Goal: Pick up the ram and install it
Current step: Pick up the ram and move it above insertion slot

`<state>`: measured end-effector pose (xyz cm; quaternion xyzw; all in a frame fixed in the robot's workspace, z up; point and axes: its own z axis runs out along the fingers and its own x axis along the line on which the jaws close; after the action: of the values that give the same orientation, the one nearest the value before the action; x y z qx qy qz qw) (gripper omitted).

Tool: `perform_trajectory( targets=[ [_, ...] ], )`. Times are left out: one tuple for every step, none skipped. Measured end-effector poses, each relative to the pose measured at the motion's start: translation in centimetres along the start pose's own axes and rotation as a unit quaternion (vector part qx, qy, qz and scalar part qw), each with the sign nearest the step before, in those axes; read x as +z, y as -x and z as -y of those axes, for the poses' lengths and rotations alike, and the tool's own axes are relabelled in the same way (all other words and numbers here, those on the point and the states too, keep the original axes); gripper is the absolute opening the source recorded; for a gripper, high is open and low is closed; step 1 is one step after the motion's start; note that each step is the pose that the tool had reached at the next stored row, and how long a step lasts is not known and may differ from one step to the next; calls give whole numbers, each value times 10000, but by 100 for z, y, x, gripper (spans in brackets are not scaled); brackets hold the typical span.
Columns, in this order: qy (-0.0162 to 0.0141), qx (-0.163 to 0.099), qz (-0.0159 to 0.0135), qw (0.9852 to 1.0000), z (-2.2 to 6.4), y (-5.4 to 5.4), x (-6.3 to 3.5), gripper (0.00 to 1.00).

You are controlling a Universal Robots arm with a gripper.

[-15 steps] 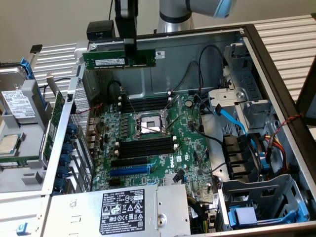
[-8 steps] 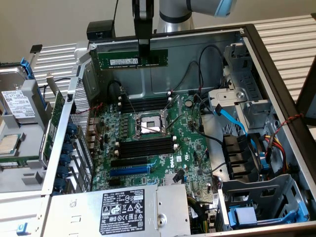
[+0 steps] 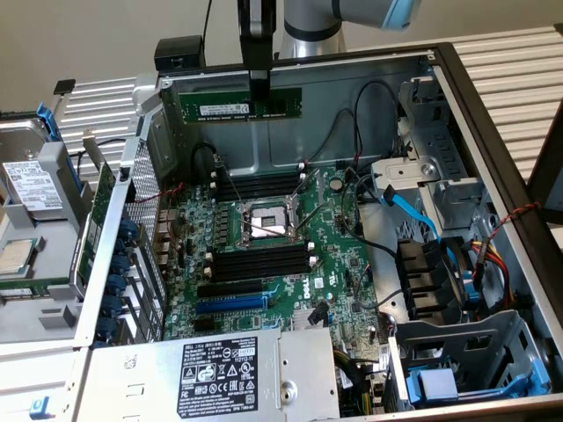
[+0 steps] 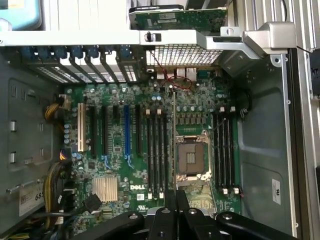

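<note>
While the gripper (image 3: 259, 90) hangs above the open computer case (image 3: 493, 114), its fingers are clenched on the ram (image 3: 220, 104), gripping the top edge near the stick's middle. The ram is level, long edge horizontal, label side facing the exterior view. It is in the air near the case's far wall, well apart from the motherboard (image 3: 343, 255) below.

On the board, 2 banks of black memory slots (image 3: 259, 262) flank the CPU socket (image 3: 264, 221), and both banks stand empty. A blue expansion slot (image 3: 230, 303) lies nearer the power supply (image 3: 220, 369).

In the wrist view, the ram (image 4: 173, 130) appears edge-on as a thin line beyond the gripper (image 4: 175, 200), beside the CPU socket (image 4: 192, 157).
</note>
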<state>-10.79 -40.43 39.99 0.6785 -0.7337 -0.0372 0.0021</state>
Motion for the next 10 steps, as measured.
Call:
perform_trajectory(
  targets=[
    [-15,6,2,10000,0,6,8,12],
    [-27,9,3,10000,-1,9,17,12],
    [-34,11,4,10000,-4,10,32,12],
    [-39,15,4,10000,-9,10,47,12],
    [-42,20,4,10000,-16,9,65,12],
    [-46,27,5,10000,-24,8,85,12],
    [-48,36,6,10000,-32,6,103,12],
    [-51,47,6,10000,-41,4,122,12],
    [-53,59,7,10000,-51,3,140,12],
    [-55,71,8,10000,-60,1,159,12]
  ],
)
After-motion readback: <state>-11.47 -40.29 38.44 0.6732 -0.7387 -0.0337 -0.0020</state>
